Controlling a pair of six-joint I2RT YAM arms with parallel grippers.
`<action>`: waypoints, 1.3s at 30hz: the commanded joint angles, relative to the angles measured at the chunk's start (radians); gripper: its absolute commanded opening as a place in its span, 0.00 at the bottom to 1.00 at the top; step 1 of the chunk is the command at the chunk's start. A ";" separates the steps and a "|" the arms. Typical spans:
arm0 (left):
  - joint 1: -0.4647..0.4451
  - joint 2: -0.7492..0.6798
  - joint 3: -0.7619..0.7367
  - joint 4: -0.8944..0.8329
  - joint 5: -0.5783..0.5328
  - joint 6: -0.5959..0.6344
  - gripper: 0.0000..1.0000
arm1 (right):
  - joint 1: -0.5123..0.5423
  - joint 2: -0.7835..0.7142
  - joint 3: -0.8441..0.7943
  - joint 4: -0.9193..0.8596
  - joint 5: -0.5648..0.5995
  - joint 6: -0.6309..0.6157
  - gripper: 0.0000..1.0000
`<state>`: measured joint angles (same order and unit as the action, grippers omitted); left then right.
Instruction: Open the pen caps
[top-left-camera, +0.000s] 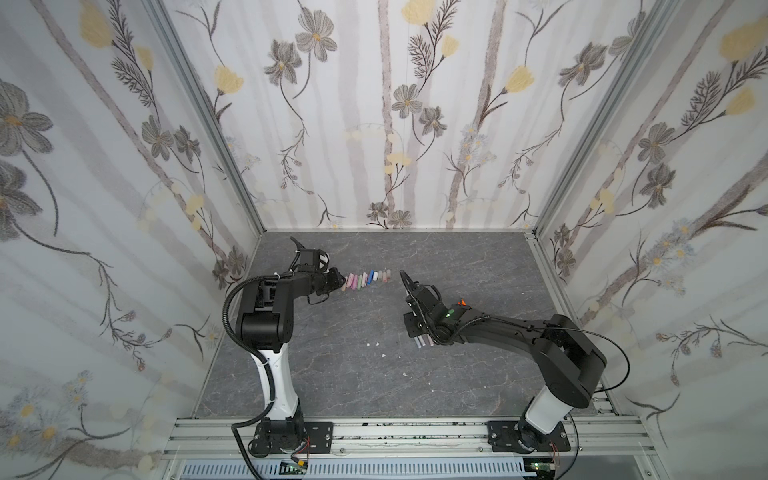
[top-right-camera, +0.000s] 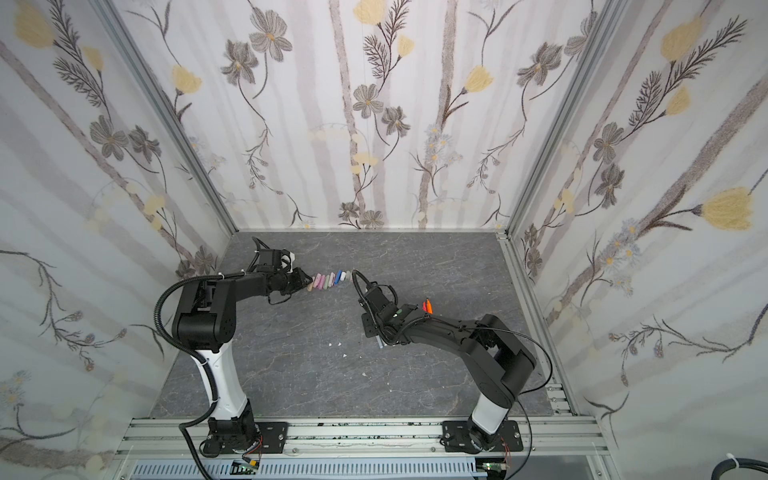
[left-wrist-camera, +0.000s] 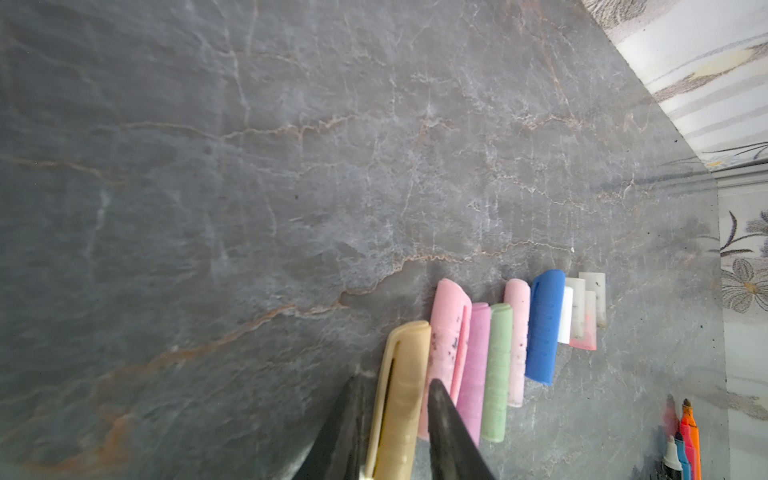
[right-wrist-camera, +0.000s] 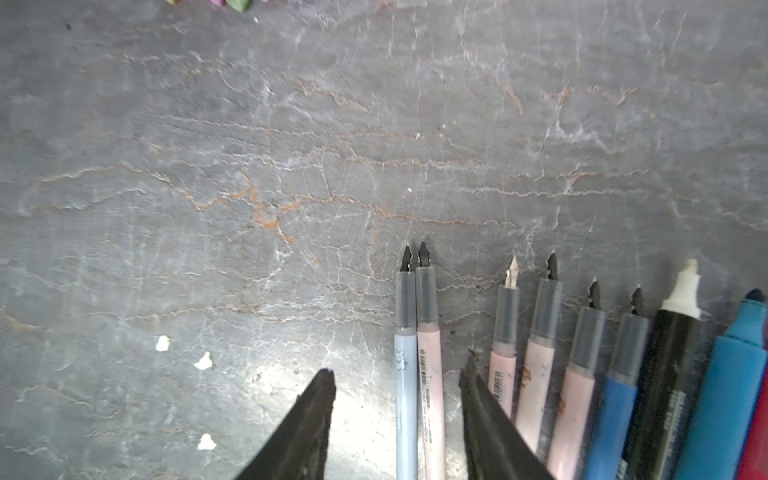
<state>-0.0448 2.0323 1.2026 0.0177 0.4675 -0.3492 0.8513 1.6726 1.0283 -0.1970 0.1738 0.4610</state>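
Several pen caps (top-left-camera: 365, 279) (top-right-camera: 330, 279) lie side by side in a row at the back of the grey table. In the left wrist view they are a yellow cap (left-wrist-camera: 401, 407), pink (left-wrist-camera: 446, 332), purple (left-wrist-camera: 476, 365), green (left-wrist-camera: 496, 374), blue (left-wrist-camera: 544, 328) and whitish ones (left-wrist-camera: 582, 311). My left gripper (left-wrist-camera: 395, 379) (top-left-camera: 338, 279) stands slightly open around the yellow cap, which rests on the table. Uncapped pens (right-wrist-camera: 538, 374) lie in a fan. My right gripper (right-wrist-camera: 400, 365) is open over a light blue pen (right-wrist-camera: 405, 395) and a pink pen (right-wrist-camera: 430, 374).
A black marker (right-wrist-camera: 665, 374), a blue marker (right-wrist-camera: 727, 395), a red one (right-wrist-camera: 758, 449) and an orange one close the fan of pens. Small white specks (right-wrist-camera: 163, 343) (top-left-camera: 376, 344) dot the table's middle. Papered walls enclose the table on three sides.
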 joint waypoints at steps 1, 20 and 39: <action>0.002 -0.033 -0.013 0.006 0.010 -0.018 0.33 | -0.011 -0.060 0.014 0.015 0.049 -0.042 0.55; 0.014 -0.745 -0.681 0.670 -0.705 0.113 1.00 | -0.685 -0.464 -0.478 0.612 0.253 -0.267 1.00; 0.018 -0.559 -1.123 1.510 -0.659 0.265 1.00 | -0.769 -0.431 -0.916 1.379 0.204 -0.452 1.00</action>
<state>-0.0254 1.4540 0.0902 1.3247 -0.1917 -0.1001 0.0856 1.2507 0.1188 1.1049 0.4107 0.0071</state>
